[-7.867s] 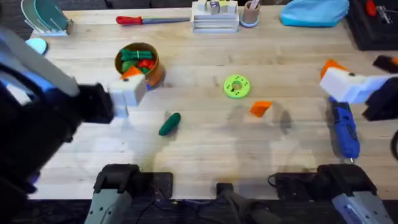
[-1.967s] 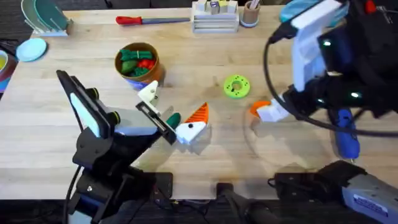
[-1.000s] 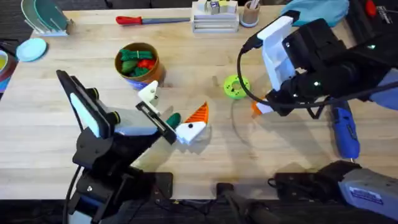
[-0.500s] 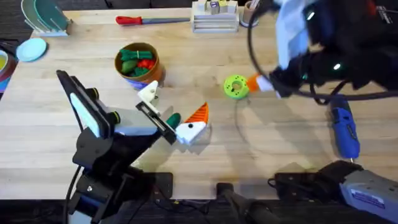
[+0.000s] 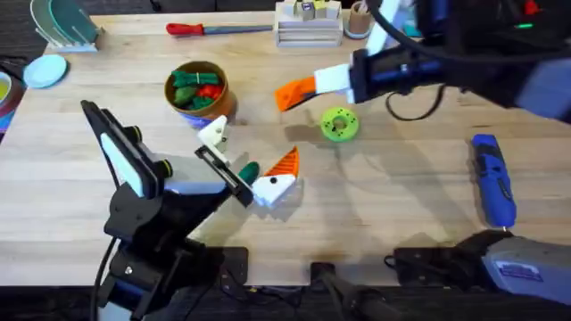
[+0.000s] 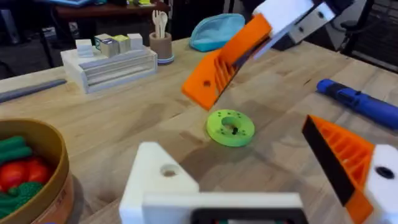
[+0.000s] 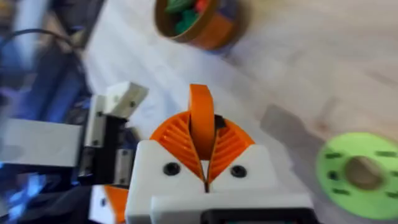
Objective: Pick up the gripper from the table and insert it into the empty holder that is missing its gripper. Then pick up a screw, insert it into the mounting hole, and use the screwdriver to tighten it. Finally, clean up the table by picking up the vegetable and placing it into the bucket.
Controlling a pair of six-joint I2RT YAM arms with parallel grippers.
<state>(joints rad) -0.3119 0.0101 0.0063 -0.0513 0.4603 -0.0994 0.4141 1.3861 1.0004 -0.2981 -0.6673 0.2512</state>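
Overhead: the right gripper [image 5: 299, 89], upper centre, is clamped on the gripper [image 5: 287, 93] above the table, left of a green disc [image 5: 339, 124]; the left gripper [image 5: 245, 156] sits mid-left with jaws wide, the holder [image 5: 213, 134] bare beside the bucket [image 5: 198, 92], the vegetable [image 5: 247, 170] just under it and the screwdriver [image 5: 492, 177] at right. Left wrist: holder [image 6: 163, 180] with its mounting hole at lower centre, orange-tipped finger [image 6: 346, 165] lower right, held wedge [image 6: 225, 62] hanging over the disc [image 6: 230, 127]. Right wrist: both orange pads [image 7: 231, 140] pinch the wedge [image 7: 200, 121] edge-on, a detail the overhead lacks.
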